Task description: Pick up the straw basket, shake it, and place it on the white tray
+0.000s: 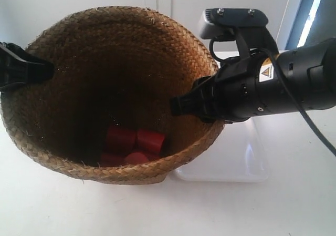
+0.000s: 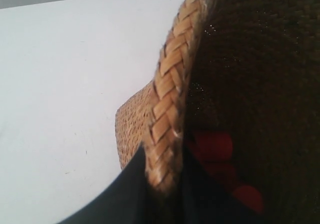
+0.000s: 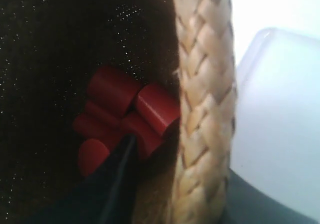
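Left hand [image 2: 164, 181]: narrow, and it is holding. Your two fingers [image 2: 125, 196] pinch the braided rim, one inside the wall and one outside.
Right hand [image 3: 195, 196]: narrow too, and it grips the opposite side of the same rim, with one finger down inside the wall.
Straw basket [image 1: 105, 47]: it hangs between your two hands, held by its rim, with its mouth tipped up toward the exterior camera.
Red cylinders [image 1: 134, 144]: several lie heaped in the basket's bottom, below and between your hands.
White tray [image 1: 236, 157]: it lies flat on the bench [image 1: 52, 209] just outside your right hand and under that arm. The basket wall hides its near corner, so you cannot tell whether they touch.
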Robot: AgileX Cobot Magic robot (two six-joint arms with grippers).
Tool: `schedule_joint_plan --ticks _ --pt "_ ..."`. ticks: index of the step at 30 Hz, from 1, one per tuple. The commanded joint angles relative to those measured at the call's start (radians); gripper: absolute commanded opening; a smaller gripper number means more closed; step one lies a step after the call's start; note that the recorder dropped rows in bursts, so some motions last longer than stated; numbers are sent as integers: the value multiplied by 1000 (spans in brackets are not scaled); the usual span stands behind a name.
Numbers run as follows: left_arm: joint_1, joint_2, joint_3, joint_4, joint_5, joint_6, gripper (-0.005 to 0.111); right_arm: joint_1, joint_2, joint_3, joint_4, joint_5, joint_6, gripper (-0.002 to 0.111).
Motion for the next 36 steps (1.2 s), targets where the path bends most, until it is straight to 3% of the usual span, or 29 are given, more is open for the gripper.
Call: schedule_joint_plan --ticks 1,18,25,28,30,36 --pt "4 -11 -9 5 -13 18 0 0 1 32 -17 18 -6 0" --pt "4 -11 -9 41 -25 22 0 0 -10 15 -13 2 11 0" --pt "4 -130 -309 72 57 27 0 0 -215 -299 -17 157 -57 0" --pt "4 -76 -186 85 108 57 0 2 -153 -123 -39 39 -55 0" --pt "9 -18 -90 83 121 -35 0 0 -69 -80 -35 108 4 0" --pt "7 -83 -84 42 17 12 0 16 -99 -126 -31 60 -23 0"
